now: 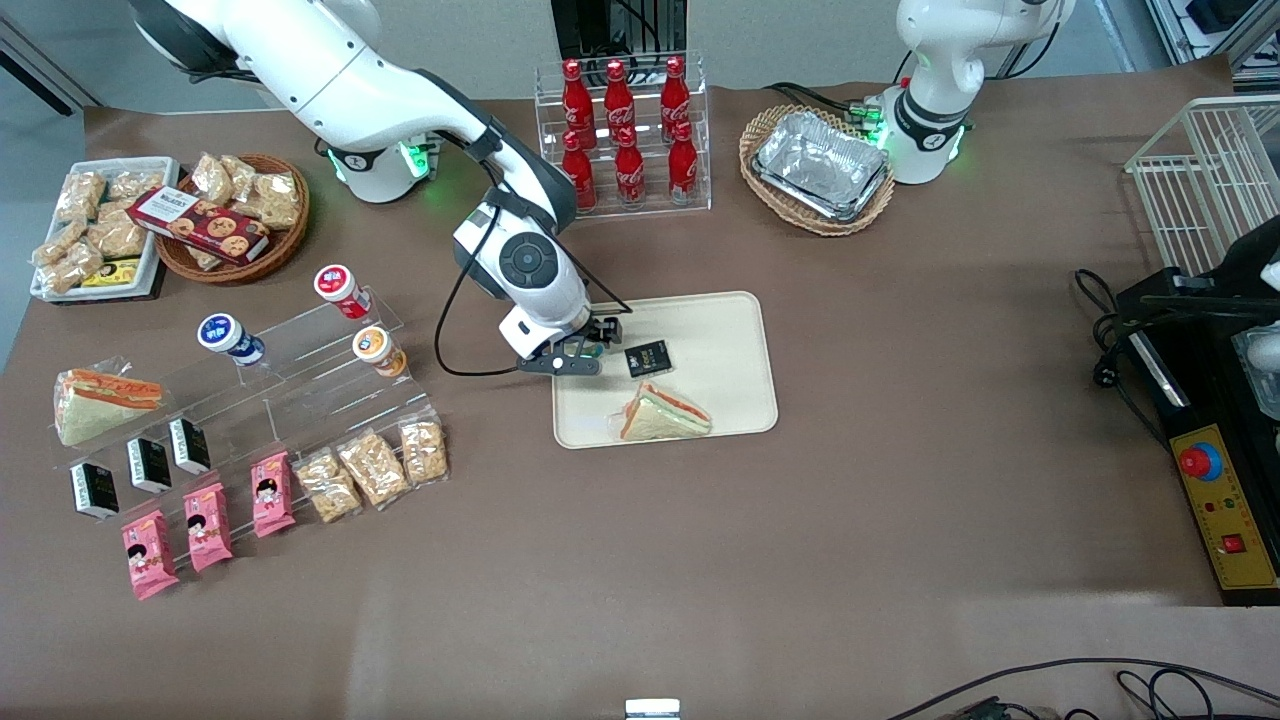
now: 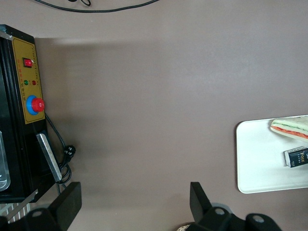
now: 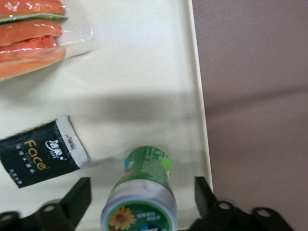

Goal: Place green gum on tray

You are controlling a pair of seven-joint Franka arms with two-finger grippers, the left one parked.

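gum (image 3: 144, 192) sits on tray (image 3: 144, 96) beside the black packet (image 3: 41, 156), gripper (image 3: 142, 202) open around it with jaws clear, so lift straight up to avoid tipping it

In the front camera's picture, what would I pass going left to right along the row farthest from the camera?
White snack tray, wicker basket of biscuits, rack of cola bottles, wicker basket of foil trays, white wire basket. Nearer the camera, the pincer hangs open over the cream tray, around the green gum.
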